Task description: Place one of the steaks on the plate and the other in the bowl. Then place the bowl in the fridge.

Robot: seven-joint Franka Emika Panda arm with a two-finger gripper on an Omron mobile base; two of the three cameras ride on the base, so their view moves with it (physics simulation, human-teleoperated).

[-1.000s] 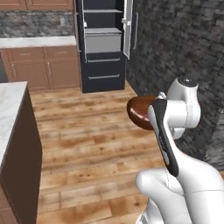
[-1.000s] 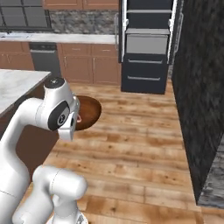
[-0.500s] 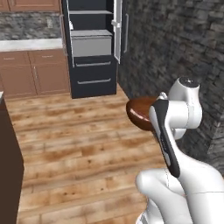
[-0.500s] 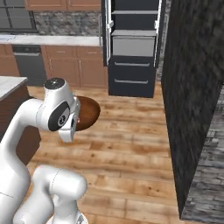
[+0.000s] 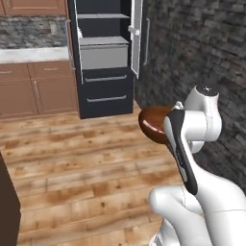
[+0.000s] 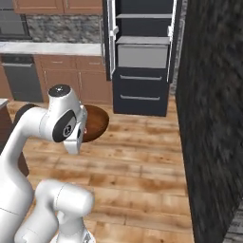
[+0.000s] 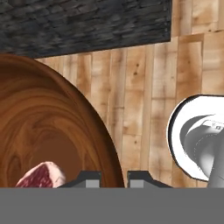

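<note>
Wooden floor boards (image 5: 86, 158) run under the robot, between the dark stone wall (image 6: 213, 118) and the brown cabinets (image 5: 33, 89). Nearest to the camera on the hand, the gripper (image 7: 113, 177) is clenched on the rim of the bowl (image 7: 48, 127), with one finger tip inside and one outside. The bowl is carried in the air in front of the arm, above the floor. One steak (image 7: 41, 176) lies at its bottom, near the gripped side. The bowl looks stiff and glossy, so it is probably slippery, and a rim grip lets it tilt easily; it should stay level. The steak is soft and light and may slide. Farther away, the fridge (image 5: 105, 62) stands with doors open, with grey shelves (image 6: 142, 42) and drawers (image 6: 141, 90) in view.
</note>
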